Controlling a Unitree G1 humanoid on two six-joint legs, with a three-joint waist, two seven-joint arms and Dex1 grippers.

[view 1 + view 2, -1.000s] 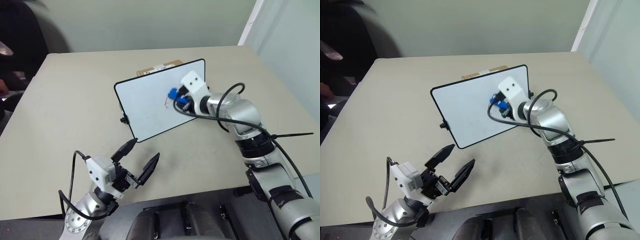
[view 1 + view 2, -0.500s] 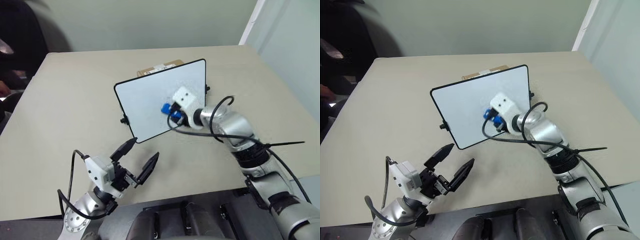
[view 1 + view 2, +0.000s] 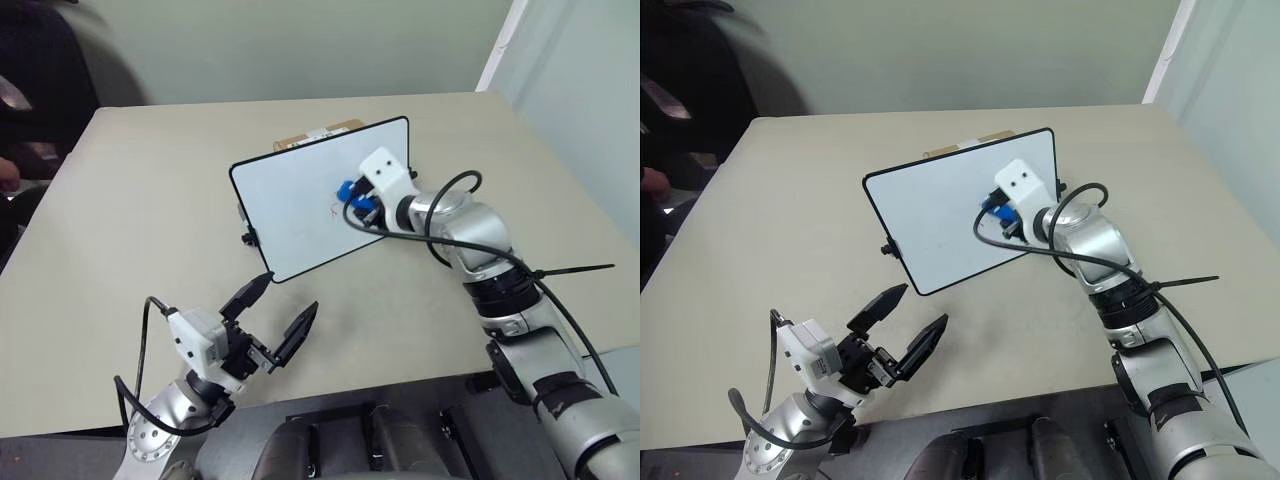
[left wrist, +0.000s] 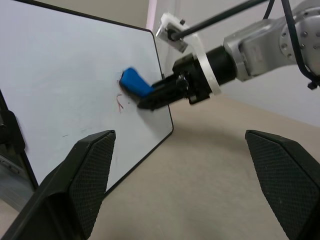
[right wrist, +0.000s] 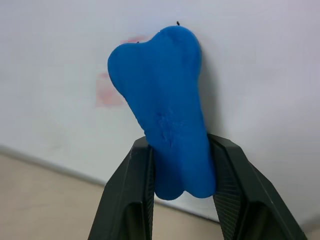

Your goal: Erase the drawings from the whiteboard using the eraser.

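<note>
Left wrist view: right gripper (image 4: pixel 150 97) clamped on the eraser (image 4: pixel 134 82), pressed to the whiteboard (image 4: pixel 60 75) right of centre.
Drawings (image 4: pixel 120 102): red remnant just below.
Left gripper (image 3: pixel 275 315): fingers apart, lower left.
Risk: hard pressing could tip the propped board.

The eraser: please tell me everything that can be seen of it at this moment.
The eraser is a small bright blue block with rounded, lobed ends and a matte surface that looks like foam or plastic. The right tool is shut on its lower end, one black finger on each side. Its far end lies against the upright whiteboard, right beside the faint red drawings that remain there. Nothing else touches it.
</note>
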